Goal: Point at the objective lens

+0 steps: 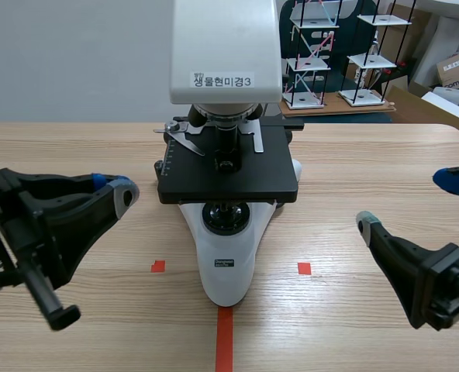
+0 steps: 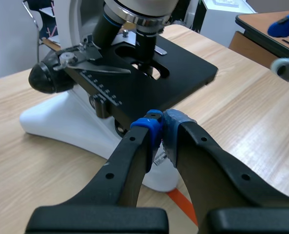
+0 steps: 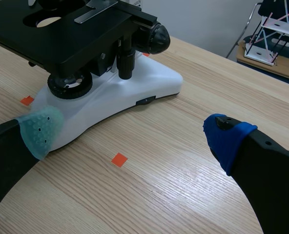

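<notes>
Your left pincer (image 1: 115,188) is closed on nothing: in its wrist view the blue and grey pads (image 2: 149,129) press flat against each other. It hangs well above the table (image 1: 353,155), just left of the microscope's black stage (image 1: 268,174), near that stage's front corner and clear of it.

In the middle you have the microscope (image 1: 226,260), white base toward you, its foot on the end of the orange-red tape line (image 1: 225,341). The objective lens (image 1: 228,143) is the dark barrel under the white head (image 1: 225,46), pointing straight down at the opening in the stage. From the left wrist you see it well ahead of the closed fingertips and higher than they are, with a second barrel (image 2: 105,27) tilted beside it.

Your right pincer (image 1: 409,203) is spread wide and grips nothing. Its grey-green pad (image 3: 39,127) sits near the white base, and its blue pad (image 3: 227,139) is far out to the side. It hangs well above the table, right of the microscope and apart from it.
</notes>
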Available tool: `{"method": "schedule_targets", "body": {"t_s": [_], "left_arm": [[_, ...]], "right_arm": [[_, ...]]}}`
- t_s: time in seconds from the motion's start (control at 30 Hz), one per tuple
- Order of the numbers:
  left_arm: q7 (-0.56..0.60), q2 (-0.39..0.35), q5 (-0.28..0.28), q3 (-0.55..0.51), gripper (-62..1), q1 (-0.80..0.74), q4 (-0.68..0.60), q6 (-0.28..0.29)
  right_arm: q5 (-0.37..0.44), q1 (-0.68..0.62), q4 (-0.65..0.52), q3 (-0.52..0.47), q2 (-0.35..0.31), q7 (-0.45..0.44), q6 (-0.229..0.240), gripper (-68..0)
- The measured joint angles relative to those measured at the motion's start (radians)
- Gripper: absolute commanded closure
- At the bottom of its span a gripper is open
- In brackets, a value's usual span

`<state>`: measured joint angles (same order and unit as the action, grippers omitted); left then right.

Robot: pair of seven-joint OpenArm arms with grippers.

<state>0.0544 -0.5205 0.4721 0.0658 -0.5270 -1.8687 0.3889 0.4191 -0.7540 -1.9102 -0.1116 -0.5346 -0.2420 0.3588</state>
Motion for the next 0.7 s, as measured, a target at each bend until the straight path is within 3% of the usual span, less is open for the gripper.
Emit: {"method": "schedule_targets", "body": {"t_s": [0.3,0.7], "left_arm": [[-0.046,0.092,-0.004,0.038,-2.3,0.170,0.115,-0.003],[-0.066,0.103,-0.018,0.159,-2.3,0.259,0.159,-0.003]], "right_arm": [[0.000,0.000,0.000,0.000,0.000,0.000,0.000,-63.4],[0.000,0.000,0.000,0.000,0.000,0.007,0.000,-63.4]]}}
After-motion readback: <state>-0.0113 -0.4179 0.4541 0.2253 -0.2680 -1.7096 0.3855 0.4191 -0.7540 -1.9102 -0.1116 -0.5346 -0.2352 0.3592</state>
